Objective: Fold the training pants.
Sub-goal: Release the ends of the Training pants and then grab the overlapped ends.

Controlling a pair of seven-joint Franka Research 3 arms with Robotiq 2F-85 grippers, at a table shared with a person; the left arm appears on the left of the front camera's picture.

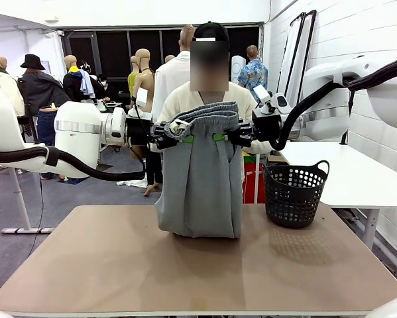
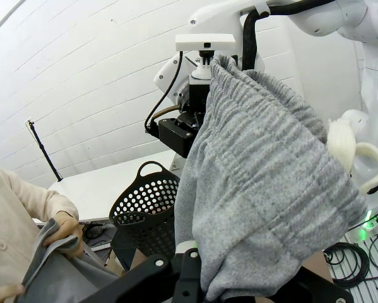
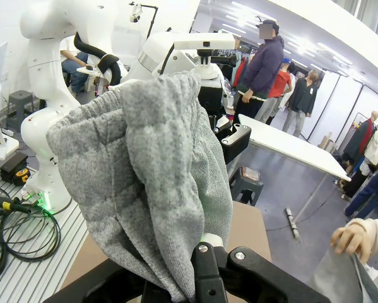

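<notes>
Step in hand (judged): garment held up for fold. Light grey soft jersey training pants (image 1: 198, 192) are hung over centre of tan table (image 1: 118, 265), lower end resting on it. Gathered waistband is clamped by left gripper (image 1: 187, 138) at left & right gripper (image 1: 219, 137) at right. Farther off, grey fabric is held by person's hand (image 2: 65, 232). Next (judged): waistband to be lowered evenly, arms in sync.

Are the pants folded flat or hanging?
Hanging, not flat: left gripper and right gripper hold the training pants up by the waistband.
</notes>
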